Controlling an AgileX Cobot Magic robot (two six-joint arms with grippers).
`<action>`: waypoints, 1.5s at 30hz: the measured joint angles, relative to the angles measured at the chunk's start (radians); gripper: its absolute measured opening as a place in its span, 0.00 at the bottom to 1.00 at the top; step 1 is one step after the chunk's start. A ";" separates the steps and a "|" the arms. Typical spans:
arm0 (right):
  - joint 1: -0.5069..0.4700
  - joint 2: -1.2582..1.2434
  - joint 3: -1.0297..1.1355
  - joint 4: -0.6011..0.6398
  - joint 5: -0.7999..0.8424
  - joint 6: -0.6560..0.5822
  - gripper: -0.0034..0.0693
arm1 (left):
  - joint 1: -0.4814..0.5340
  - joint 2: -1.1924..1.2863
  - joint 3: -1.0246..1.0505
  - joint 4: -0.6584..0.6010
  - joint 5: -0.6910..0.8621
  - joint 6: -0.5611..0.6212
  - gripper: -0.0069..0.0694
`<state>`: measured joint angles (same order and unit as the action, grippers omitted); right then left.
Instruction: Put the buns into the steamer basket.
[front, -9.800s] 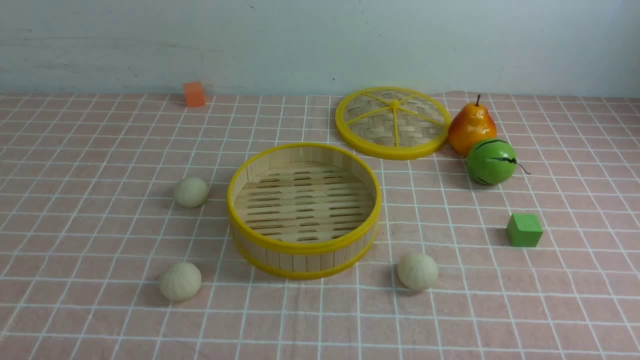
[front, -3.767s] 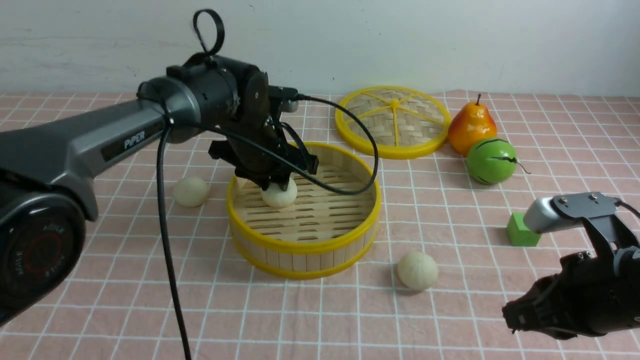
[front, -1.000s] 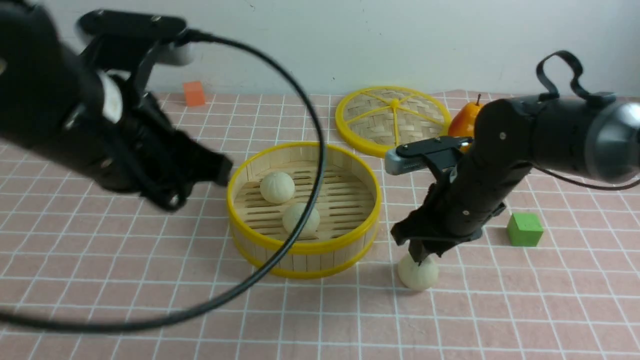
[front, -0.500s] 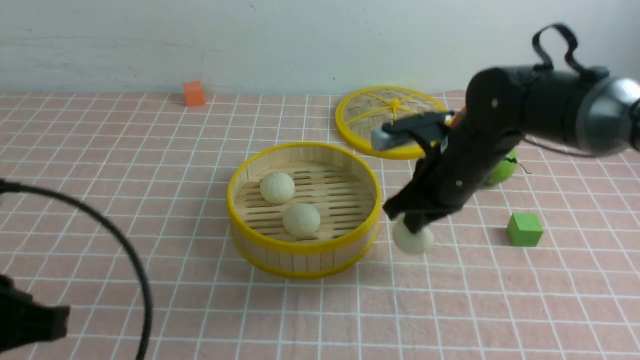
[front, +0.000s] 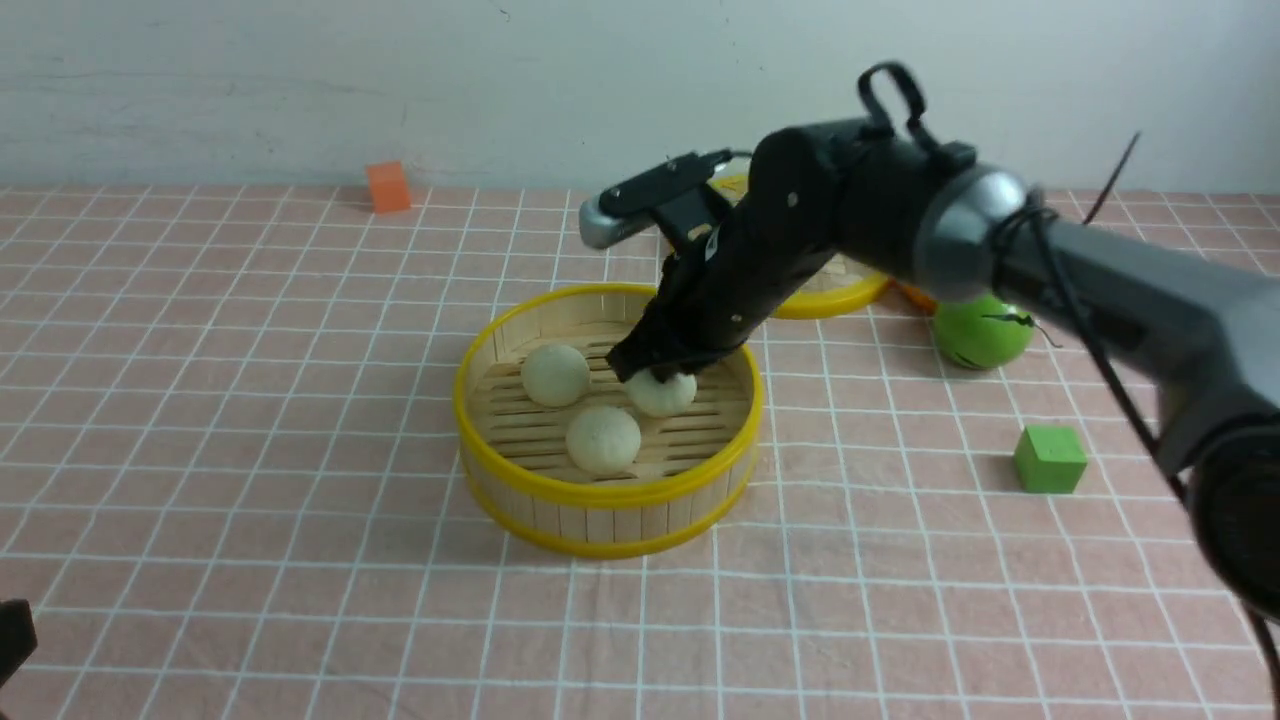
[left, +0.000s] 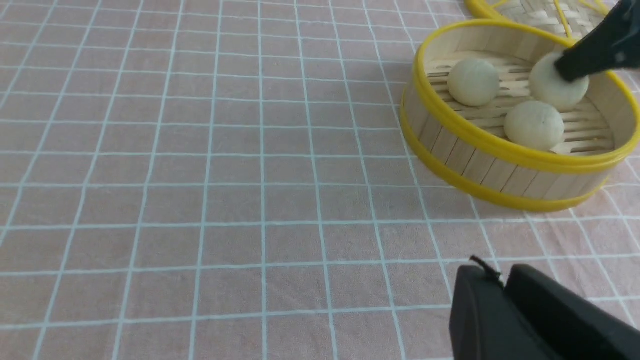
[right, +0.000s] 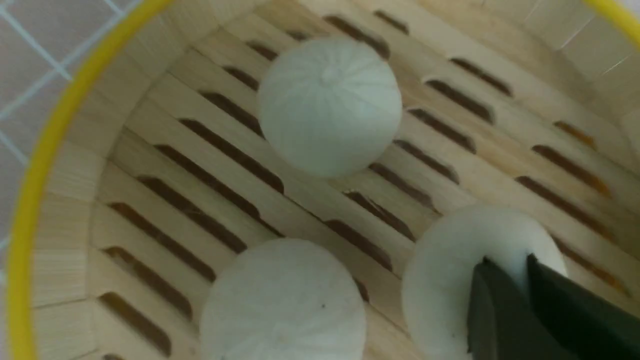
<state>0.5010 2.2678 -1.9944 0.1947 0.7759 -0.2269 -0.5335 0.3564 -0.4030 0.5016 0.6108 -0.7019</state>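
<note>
The right gripper (front: 655, 368) was found inside the basket, its jaws drawn nearly together and pinched on the crown of a small cream-white pleated dough bun (front: 665, 395). This held bun was located directly beneath the fingertips, over the far right part of the slatted floor. Whether it was resting on the slats or just clear of them could not be told. No long axis was noted, the bun being round, so the release direction was judged immaterial.

A second cream-white bun (front: 555, 374) was seen on the floor to its left and a third cream-white bun (front: 603, 438) nearer, both just beside the held one. All three were enclosed by the large round bamboo-slat steamer basket with yellow rims (front: 600, 495).

A straight release was judged the step outstanding, and a small roll toward the neighbours was considered possible. The left gripper (left: 502, 295) was seen closed and empty, well apart on the near left, so the right arm was the nearer.
</note>
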 joint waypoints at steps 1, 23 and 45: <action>0.000 0.032 -0.012 -0.002 0.006 0.004 0.22 | 0.000 0.000 0.001 0.000 0.006 0.000 0.19; 0.000 -0.772 0.270 -0.281 0.322 0.220 0.02 | 0.000 0.000 0.001 0.000 0.016 0.000 0.22; -0.001 -1.612 1.925 -0.546 -1.007 0.707 0.03 | 0.000 0.000 0.004 0.000 0.017 -0.001 0.25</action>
<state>0.4999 0.6559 -0.0696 -0.3518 -0.2313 0.4802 -0.5335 0.3564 -0.3989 0.5015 0.6273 -0.7030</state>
